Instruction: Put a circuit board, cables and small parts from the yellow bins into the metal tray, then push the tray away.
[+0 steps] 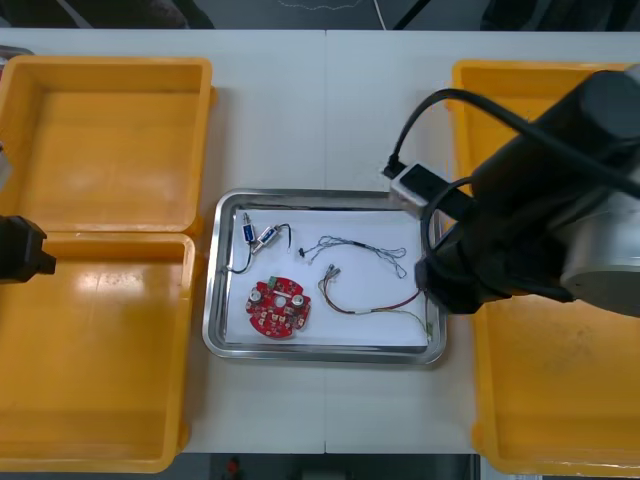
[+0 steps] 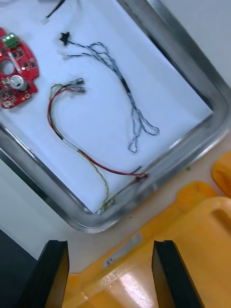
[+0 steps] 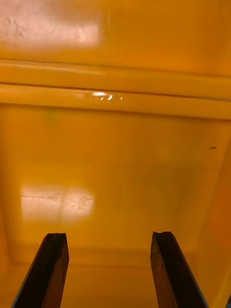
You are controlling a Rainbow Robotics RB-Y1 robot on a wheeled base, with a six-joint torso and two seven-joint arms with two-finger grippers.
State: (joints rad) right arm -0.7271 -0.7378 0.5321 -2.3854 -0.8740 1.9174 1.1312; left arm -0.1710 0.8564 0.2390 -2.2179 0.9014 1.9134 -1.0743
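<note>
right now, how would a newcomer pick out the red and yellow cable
Find the metal tray between the yellow bins. Right of its round red circuit board lie two cables. Yours, the red and yellow cable, is nearer the robot and hooked, unlike the twisted blue and white cable.

I see the metal tray (image 1: 322,353), white inside. The round red circuit board (image 1: 279,307) lies flat at its 7 o'clock, small metal parts (image 1: 264,238) at 10, the twisted blue and white cable (image 1: 360,247) at 1, and the red and yellow cable (image 1: 372,307) at 4.

No legible text; small sticker (image 2: 109,262) on yellow bin (image 2: 192,240) rim unreadable.
</note>
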